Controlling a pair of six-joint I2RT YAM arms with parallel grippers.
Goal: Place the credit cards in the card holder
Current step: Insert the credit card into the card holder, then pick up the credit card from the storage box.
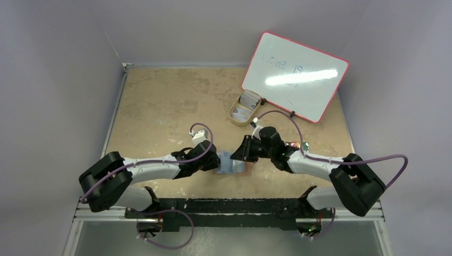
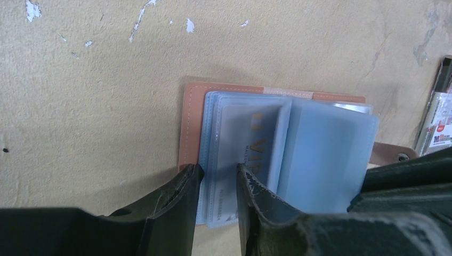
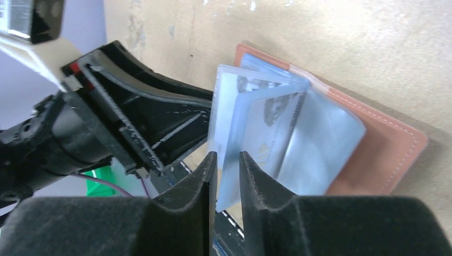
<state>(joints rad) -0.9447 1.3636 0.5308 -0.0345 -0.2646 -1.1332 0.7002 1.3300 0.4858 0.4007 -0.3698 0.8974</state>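
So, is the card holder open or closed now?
Open. The card holder lies spread on the table, clear sleeves fanned upward, a card inside one.

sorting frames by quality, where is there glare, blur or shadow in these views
Top external: a glare streak across the whiteboard, the card holder small and partly hidden by the arms; left wrist: card holder sharp, left end effector dark and soft; right wrist: right end effector a blurred black mass, card holder slightly soft.
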